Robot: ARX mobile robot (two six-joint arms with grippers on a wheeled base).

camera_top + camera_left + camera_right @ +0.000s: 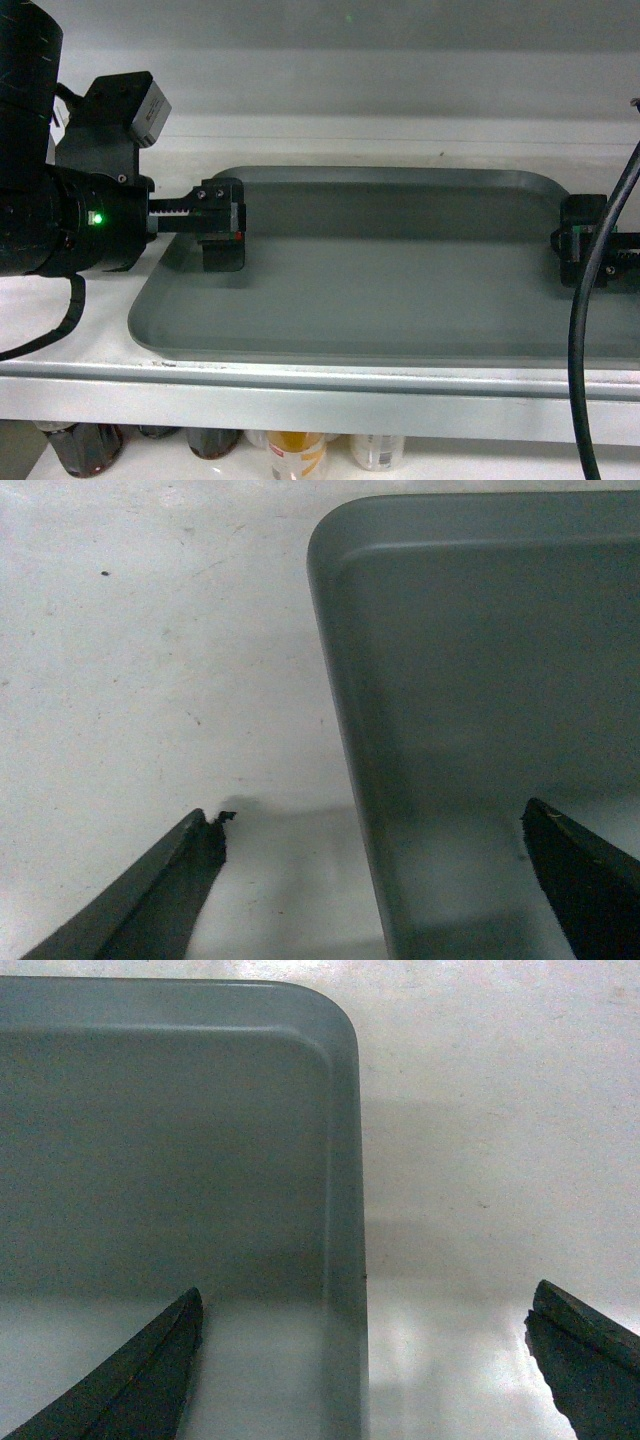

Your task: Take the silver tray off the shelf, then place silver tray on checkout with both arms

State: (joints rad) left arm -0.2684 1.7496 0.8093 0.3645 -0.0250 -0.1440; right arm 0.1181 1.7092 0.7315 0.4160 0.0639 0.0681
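The silver tray (400,290) lies flat on the white shelf (90,325), its long side toward me. My left gripper (222,228) is at the tray's left end and is open. In the left wrist view, my left gripper (372,815) straddles the left rim (365,780), one finger (180,880) over the shelf and the other over the tray bottom. My right gripper (580,245) is open at the right end. Seen from the right wrist, my right gripper (367,1293) straddles the right rim (345,1210) the same way. Nothing is gripped. The checkout is out of view.
The shelf's pale front lip (300,390) runs along the near edge. Several bottles (295,452) stand on the level below. A black cable (583,330) hangs in front of the right end of the tray. A white back wall (380,90) closes the shelf behind.
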